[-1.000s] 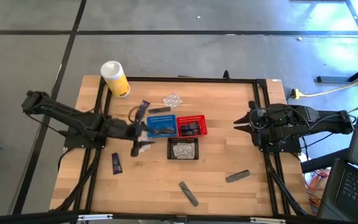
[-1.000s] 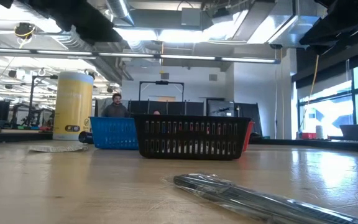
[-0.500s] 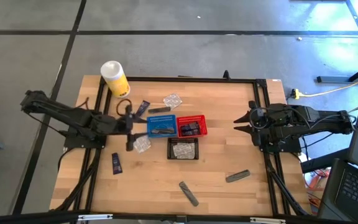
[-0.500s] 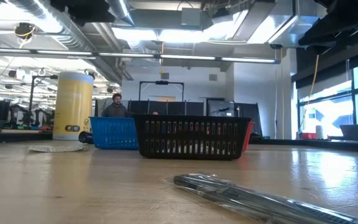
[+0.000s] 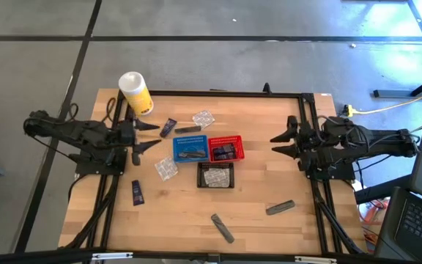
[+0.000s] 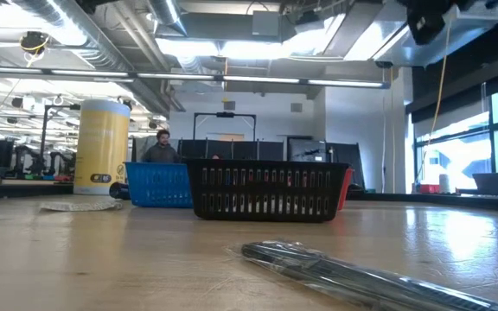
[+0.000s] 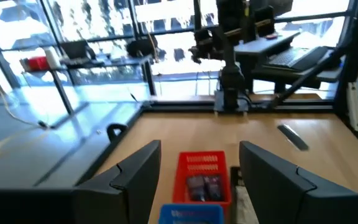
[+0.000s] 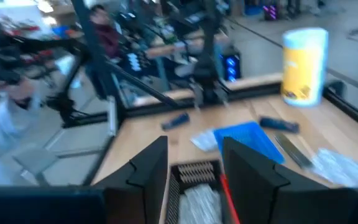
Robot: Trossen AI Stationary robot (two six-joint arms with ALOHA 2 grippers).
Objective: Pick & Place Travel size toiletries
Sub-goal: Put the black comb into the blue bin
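The toiletries lie loose on the wooden table: a navy tube (image 5: 168,127), a grey tube (image 5: 187,130) and a clear packet (image 5: 204,117) at the far side, and another clear packet (image 5: 165,169) and a navy sachet (image 5: 136,192) at the left. Two grey tubes (image 5: 223,228) (image 5: 280,207) lie near the front. My left gripper (image 5: 149,136) (image 7: 197,186) hovers open to the left of the blue basket (image 5: 190,148), holding nothing. My right gripper (image 5: 279,143) (image 8: 194,165) hovers open to the right of the red basket (image 5: 226,148), also holding nothing.
A black basket (image 5: 216,175) with packets in it stands in front of the blue and red ones. A white-and-yellow canister (image 5: 135,92) stands at the far left corner. A dark frame (image 5: 306,97) borders the tabletop. A person (image 6: 158,147) sits in the room behind.
My left gripper has drawn back from the clear packet toward the table's left edge, risen and tipped up to about level. The packet stays flat on the table. My right gripper has tipped up and its fingers have opened wider.
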